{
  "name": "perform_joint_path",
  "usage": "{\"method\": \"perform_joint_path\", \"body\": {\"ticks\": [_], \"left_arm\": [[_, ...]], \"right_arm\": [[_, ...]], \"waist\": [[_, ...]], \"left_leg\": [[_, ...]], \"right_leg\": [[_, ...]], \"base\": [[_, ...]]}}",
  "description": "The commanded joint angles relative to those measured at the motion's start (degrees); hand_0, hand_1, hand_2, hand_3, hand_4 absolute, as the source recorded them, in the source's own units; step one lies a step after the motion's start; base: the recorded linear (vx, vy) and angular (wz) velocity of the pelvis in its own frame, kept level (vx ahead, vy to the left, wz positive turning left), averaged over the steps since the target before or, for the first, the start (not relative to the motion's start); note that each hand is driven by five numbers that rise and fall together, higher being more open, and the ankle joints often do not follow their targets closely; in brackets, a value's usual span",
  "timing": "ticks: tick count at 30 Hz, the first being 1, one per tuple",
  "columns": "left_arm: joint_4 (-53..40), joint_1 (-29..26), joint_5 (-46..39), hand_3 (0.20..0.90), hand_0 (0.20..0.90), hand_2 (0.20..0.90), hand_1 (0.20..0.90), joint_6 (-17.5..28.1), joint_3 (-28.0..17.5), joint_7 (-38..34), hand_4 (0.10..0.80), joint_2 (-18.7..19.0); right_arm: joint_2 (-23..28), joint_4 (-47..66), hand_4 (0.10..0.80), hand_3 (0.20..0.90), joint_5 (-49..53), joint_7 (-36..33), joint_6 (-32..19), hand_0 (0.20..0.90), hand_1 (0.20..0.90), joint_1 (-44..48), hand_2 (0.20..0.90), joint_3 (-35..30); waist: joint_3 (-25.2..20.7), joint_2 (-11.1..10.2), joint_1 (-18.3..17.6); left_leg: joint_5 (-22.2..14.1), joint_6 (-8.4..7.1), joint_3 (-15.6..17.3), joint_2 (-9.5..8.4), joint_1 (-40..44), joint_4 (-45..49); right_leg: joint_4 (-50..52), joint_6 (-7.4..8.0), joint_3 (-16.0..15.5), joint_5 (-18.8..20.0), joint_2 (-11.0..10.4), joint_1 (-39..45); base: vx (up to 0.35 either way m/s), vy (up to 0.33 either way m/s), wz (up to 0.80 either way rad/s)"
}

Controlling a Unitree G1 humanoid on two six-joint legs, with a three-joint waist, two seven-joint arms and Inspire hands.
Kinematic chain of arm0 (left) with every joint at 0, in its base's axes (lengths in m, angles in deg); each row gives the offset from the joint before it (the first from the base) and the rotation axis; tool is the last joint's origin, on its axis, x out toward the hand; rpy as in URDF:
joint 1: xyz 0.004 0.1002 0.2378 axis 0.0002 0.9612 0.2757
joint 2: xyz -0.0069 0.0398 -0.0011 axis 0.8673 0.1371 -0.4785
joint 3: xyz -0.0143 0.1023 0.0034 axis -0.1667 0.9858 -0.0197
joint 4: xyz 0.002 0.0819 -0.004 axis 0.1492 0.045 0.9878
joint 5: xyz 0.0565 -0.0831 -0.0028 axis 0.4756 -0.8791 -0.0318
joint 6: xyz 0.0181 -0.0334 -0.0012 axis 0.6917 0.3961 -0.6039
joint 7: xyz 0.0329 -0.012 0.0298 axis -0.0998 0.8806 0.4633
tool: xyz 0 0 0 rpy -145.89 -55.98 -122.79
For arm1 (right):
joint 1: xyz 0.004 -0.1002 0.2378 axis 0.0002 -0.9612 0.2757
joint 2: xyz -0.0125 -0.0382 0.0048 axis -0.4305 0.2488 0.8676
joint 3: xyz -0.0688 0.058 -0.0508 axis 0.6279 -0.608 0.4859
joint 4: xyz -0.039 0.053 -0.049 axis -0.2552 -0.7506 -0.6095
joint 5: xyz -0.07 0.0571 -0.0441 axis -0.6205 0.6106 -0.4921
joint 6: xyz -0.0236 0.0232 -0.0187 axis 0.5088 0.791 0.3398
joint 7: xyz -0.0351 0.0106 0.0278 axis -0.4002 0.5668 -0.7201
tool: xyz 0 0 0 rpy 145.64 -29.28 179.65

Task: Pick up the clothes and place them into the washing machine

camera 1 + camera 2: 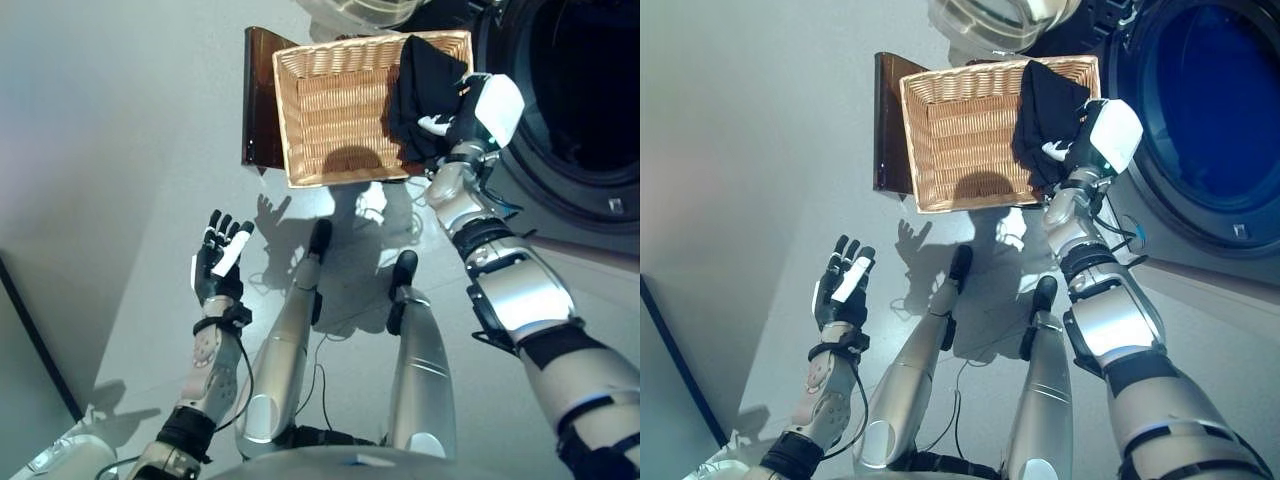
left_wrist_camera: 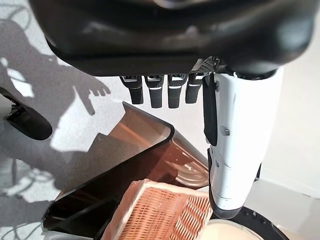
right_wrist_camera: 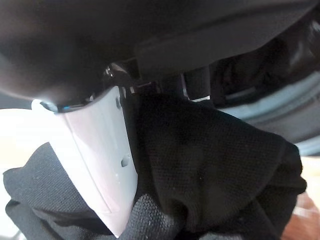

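Observation:
A black garment point(image 1: 425, 90) hangs over the right end of the wicker basket point(image 1: 330, 110), which rests on a low dark brown box point(image 1: 258, 95). My right hand point(image 1: 478, 115) is at the basket's right edge, its fingers and white-covered thumb point(image 3: 95, 155) curled into the black cloth point(image 3: 210, 165). The washing machine's open drum point(image 1: 590, 80) lies just to the right of that hand. My left hand point(image 1: 217, 262) is held open and empty over the floor, well to the left and short of the basket; its straight fingers point(image 2: 160, 92) show in the left wrist view.
The washing machine's round door point(image 1: 1000, 20) stands open behind the basket. The basket's woven bottom point(image 1: 960, 130) is bare on its left side. Grey floor point(image 1: 120, 150) spreads to the left.

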Motion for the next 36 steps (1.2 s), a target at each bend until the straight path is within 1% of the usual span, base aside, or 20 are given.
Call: {"method": "perform_joint_path", "body": {"ticks": [1,2,9,14,23,29,30,33,36], "left_arm": [[-2.65,2.03,-0.04,0.900,0.900,0.900,0.900,3.09,-1.41,1.50,0.800,2.20],[-2.65,1.92,-0.04,0.900,0.900,0.900,0.900,3.09,-1.43,1.50,0.800,2.18],[-3.28,1.95,-0.28,0.900,0.900,0.900,0.900,2.83,-0.50,2.08,0.800,2.68],[-4.04,2.34,-0.53,0.900,0.900,0.900,0.900,2.48,0.23,2.29,0.800,3.00],[-4.93,2.20,-0.79,0.900,0.900,0.900,0.900,2.03,1.53,2.43,0.800,2.79],[-7.01,2.35,-0.82,0.900,0.900,0.900,0.900,2.02,2.08,2.33,0.800,2.89],[-7.33,2.48,-0.79,0.900,0.900,0.900,0.900,2.05,2.26,2.31,0.800,2.96],[-8.64,2.63,-0.95,0.900,0.900,0.900,0.900,2.17,2.47,2.50,0.800,2.99],[-9.54,2.63,-1.05,0.900,0.900,0.900,0.900,2.16,2.89,2.53,0.800,3.02]], "right_arm": [[8.76,1.88,0.300,0.200,-6.44,-4.14,0.46,0.200,0.200,7.10,0.200,4.83],[8.81,1.86,0.300,0.200,-6.43,-4.14,0.45,0.200,0.200,7.21,0.200,4.85],[14.48,-4.50,0.300,0.200,-4.14,-3.62,0.97,0.200,0.200,12.13,0.200,7.37],[17.77,-8.26,0.300,0.200,-0.11,-3.19,0.63,0.200,0.200,14.29,0.200,6.81],[19.03,-10.92,0.300,0.200,3.52,-2.58,0.27,0.200,0.200,17.08,0.200,6.86],[19.94,-12.55,0.300,0.200,4.76,-1.68,0.27,0.200,0.200,18.44,0.200,7.46],[20.18,-12.98,0.300,0.200,5.31,-1.32,0.15,0.200,0.200,18.73,0.200,7.43],[21.83,-14.07,0.300,0.200,6.87,-0.68,-0.13,0.200,0.200,20.21,0.200,7.54],[24.57,-15.01,0.300,0.200,9.83,-0.45,-0.51,0.200,0.200,22.19,0.200,7.32]], "waist": [[-0.99,0.72,0.22],[-0.99,0.78,0.30],[-0.99,1.30,0.41],[-0.99,2.13,0.31],[-0.99,3.41,0.35],[-0.99,4.72,0.64],[-0.99,4.90,0.61],[-0.99,5.47,0.63],[-0.99,6.11,0.69]], "left_leg": [[-1.14,-1.16,3.97,-2.72,-0.72,-1.35],[-0.94,-1.17,3.97,-2.63,-0.89,-1.40],[-0.70,-1.31,4.14,-2.55,-1.35,-1.65],[-0.96,-1.41,4.39,-2.71,-1.70,-1.34],[-0.61,-1.55,5.14,-2.52,-3.48,-1.32],[-0.59,-1.67,5.44,-2.59,-5.41,-0.96],[-0.88,-1.70,5.56,-2.72,-5.60,-0.75],[-1.19,-1.83,5.75,-2.88,-7.14,0.23],[-1.47,-1.99,6.12,-3.12,-8.92,1.47]], "right_leg": [[-6.48,-0.45,-0.96,1.91,-0.46,2.50],[-6.64,-0.46,-0.95,2.19,-0.37,2.36],[-5.92,-0.42,-0.77,2.14,-0.18,1.32],[-5.14,-0.37,-0.52,1.76,-0.33,0.52],[-4.56,-0.46,-0.07,1.86,-0.12,-1.59],[-3.17,-0.56,0.03,1.33,-0.22,-3.90],[-2.62,-0.51,0.09,0.76,-0.41,-4.23],[-1.05,-0.68,0.30,0.18,-0.55,-6.12],[0.74,-0.83,0.59,-0.50,-0.65,-7.98]], "base": [[0.000,0.000,0.00],[0.000,0.000,0.00],[0.000,0.000,0.00],[0.000,0.000,0.00],[-0.001,-0.005,-0.01],[0.000,0.000,0.00],[0.000,0.000,0.00],[0.000,0.000,0.00],[0.006,-0.021,0.12]]}}
